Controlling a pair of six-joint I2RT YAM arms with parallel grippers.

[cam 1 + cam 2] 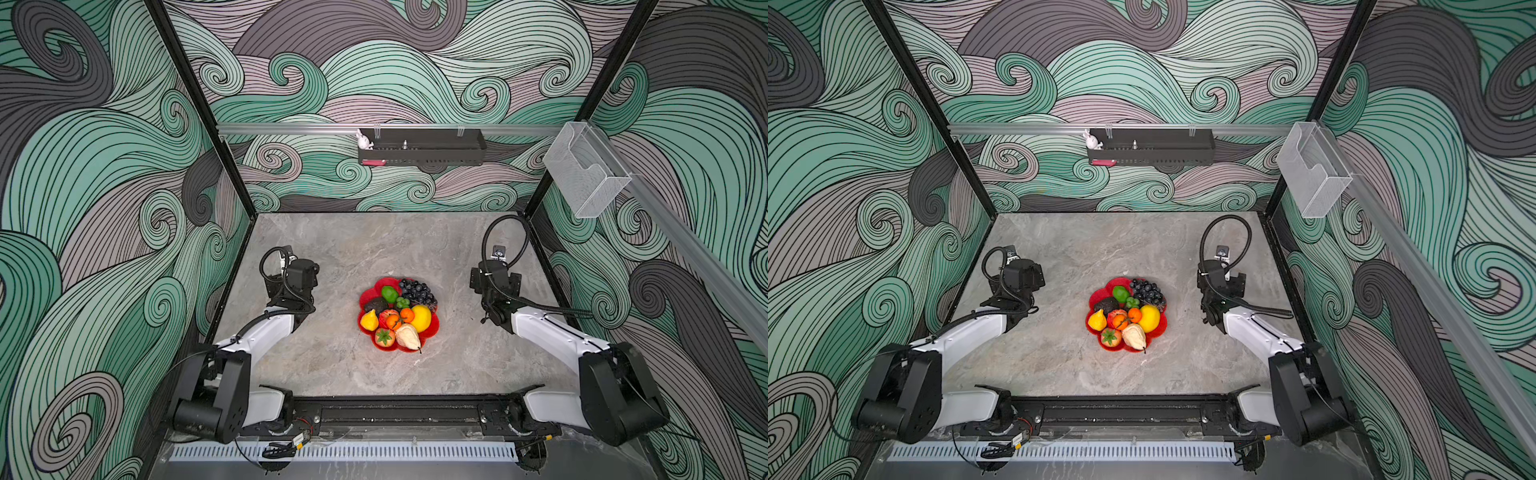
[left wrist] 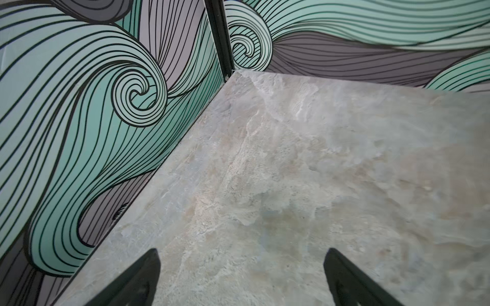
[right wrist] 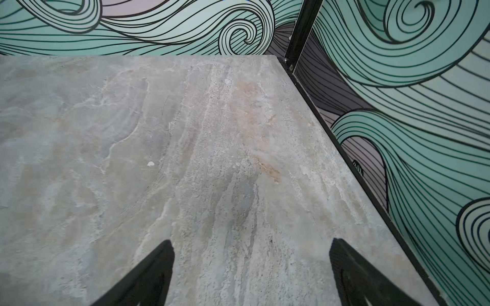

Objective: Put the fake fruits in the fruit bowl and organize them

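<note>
Left wrist and right wrist views: left gripper and right gripper are seen spread wide, nothing held. Fruits are piled in the bowl, between both grippers and well apart from each.

The left arm reached forward on the left of the fruit bowl, well apart from it, and bent downward at the wrist about level with the bowl's far half. The right arm mirrored that pose on the bowl's right, just as clear of it. The left gripper had its jaws spread wide with nothing between them. The right gripper stood likewise parted and empty.
</note>
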